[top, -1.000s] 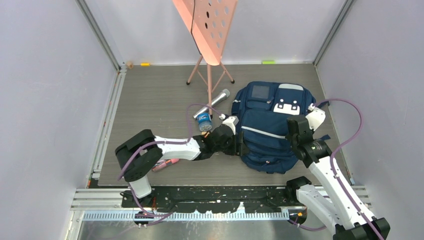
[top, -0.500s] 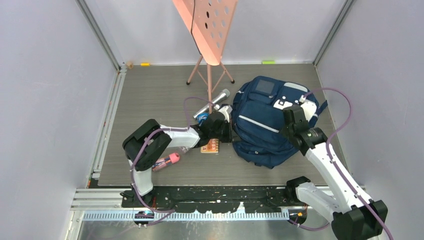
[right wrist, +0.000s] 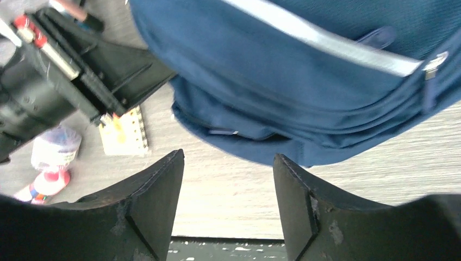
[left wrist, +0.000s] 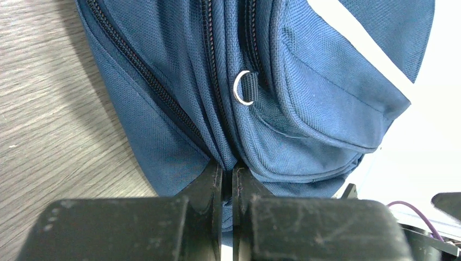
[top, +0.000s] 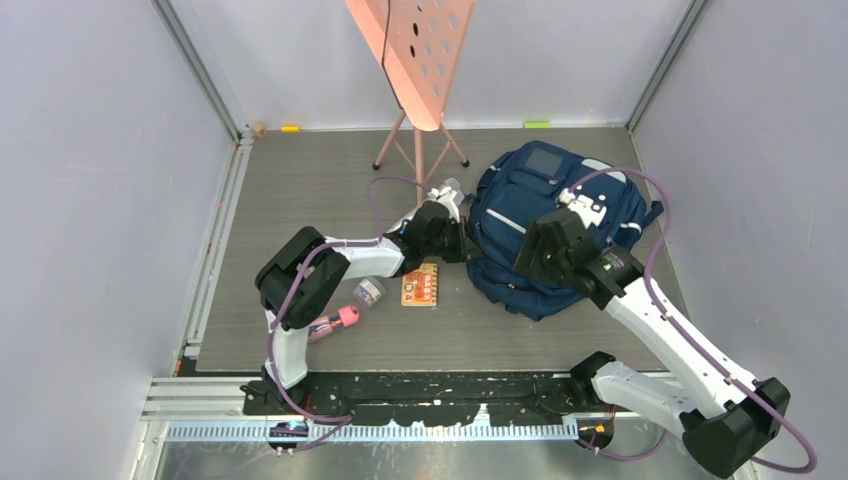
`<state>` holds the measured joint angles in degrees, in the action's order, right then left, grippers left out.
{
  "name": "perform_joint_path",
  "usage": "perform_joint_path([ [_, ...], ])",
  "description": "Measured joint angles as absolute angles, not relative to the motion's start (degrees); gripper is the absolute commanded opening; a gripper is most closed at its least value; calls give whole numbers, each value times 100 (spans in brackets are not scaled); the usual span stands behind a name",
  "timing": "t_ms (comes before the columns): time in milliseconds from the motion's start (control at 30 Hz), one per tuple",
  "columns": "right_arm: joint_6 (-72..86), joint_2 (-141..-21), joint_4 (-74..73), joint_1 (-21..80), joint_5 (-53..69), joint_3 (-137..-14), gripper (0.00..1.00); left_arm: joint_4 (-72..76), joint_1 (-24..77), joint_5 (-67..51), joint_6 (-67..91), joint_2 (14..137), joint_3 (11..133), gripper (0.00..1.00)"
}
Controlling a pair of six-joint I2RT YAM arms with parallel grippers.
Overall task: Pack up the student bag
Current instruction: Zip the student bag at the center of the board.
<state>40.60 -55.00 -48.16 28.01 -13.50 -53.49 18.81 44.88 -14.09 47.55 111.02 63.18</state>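
The student bag, navy blue with grey stripes, lies at the right of the wooden floor, tilted with its top toward the back. My left gripper is at the bag's left edge. In the left wrist view the gripper is shut, and a fold of the bag beside a zipper seam is pinched between its fingers. My right gripper hovers over the bag's near left part. The right wrist view shows this gripper open with only floor between its fingers and the bag just beyond.
A pink music stand stands at the back, to the left of the bag, with a microphone at its foot, partly hidden by my left arm. An orange spiral notebook, a small bottle and a pink-capped bottle lie near my left arm.
My left gripper shut on the bag's left edge and moved toward the back. The bag shifted back and turned. My right gripper opened, let go and swung left.
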Motion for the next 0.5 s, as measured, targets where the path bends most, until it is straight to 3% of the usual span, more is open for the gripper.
perform_joint_path([
  [300,5201,-5496,-4338,4298,-2287,-4593,45,2346,4427,-1597,5103,10947,6066,0],
  [500,5732,-5356,-4029,4753,-3039,-4318,40,2443,4416,-1653,5251,10602,6053,0],
])
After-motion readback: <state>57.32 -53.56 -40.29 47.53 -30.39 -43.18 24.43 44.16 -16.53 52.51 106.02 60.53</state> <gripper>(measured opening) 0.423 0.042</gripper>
